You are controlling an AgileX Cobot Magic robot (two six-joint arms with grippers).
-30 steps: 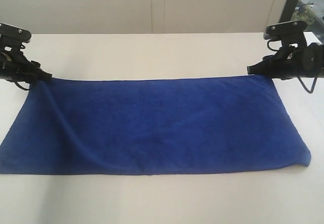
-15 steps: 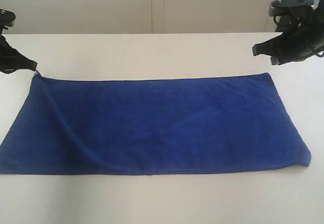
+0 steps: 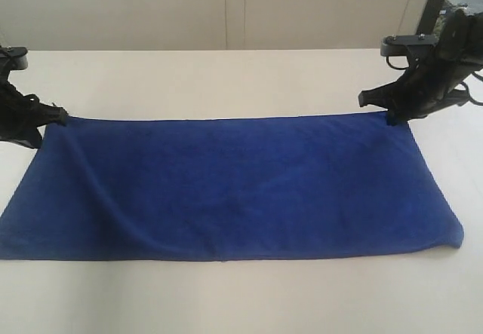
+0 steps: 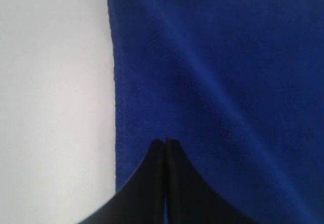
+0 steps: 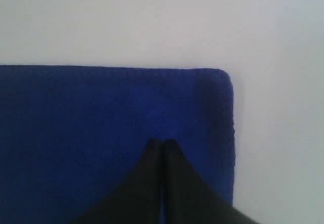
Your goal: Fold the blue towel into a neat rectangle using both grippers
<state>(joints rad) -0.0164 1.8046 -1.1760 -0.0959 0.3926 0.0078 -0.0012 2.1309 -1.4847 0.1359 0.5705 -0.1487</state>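
Observation:
The blue towel (image 3: pixel 241 187) lies spread flat and long across the white table, with a soft diagonal ridge near its left end. My left gripper (image 3: pixel 59 113) sits at the towel's far left corner, jaws pressed together. In the left wrist view its tips (image 4: pixel 165 142) rest on the towel (image 4: pixel 217 72) just inside the side hem. My right gripper (image 3: pixel 389 117) is shut on the far right corner; its tips (image 5: pixel 161 142) stand on the towel (image 5: pixel 101 113) close to that rounded corner.
The white table (image 3: pixel 226 78) runs bare behind the towel to a pale wall. Another strip of table shows in front of the towel's near edge. A dark frame post (image 3: pixel 434 2) rises at the back right.
Both grippers went from open to shut. They were off the far corners half a second ago and have come back down onto them. The towel lies as before.

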